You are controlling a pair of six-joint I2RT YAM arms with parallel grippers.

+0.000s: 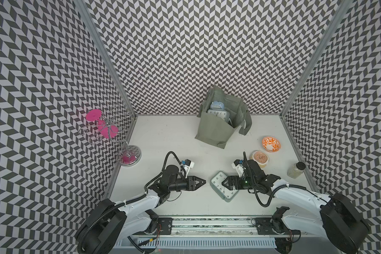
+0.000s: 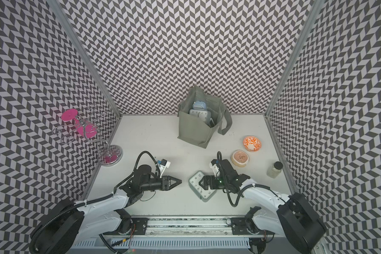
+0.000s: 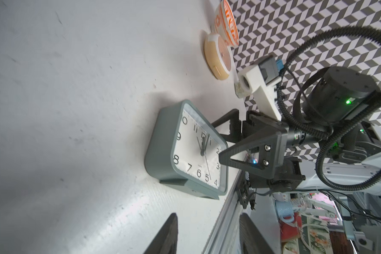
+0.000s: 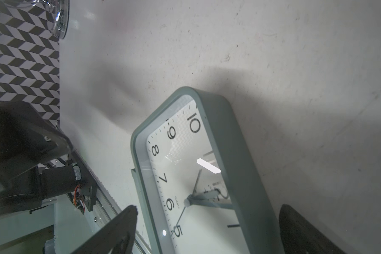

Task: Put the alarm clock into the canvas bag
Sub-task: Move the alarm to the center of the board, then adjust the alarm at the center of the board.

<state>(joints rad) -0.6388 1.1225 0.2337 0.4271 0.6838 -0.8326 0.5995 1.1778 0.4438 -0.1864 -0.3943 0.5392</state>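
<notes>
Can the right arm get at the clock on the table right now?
Likely yes: the right gripper is open right at the clock, which lies between its fingers in the wrist view; nothing blocks it, and the left gripper is off to the side.

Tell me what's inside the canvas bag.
Inside the canvas bag are a white-faced clock and a pale blue clock behind it. The bag's front wall covers their lower parts and the bottom.

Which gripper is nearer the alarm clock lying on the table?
Right. The right gripper hangs over the alarm clock, jaws open on either side; the left gripper is off to its side, not touching.
</notes>
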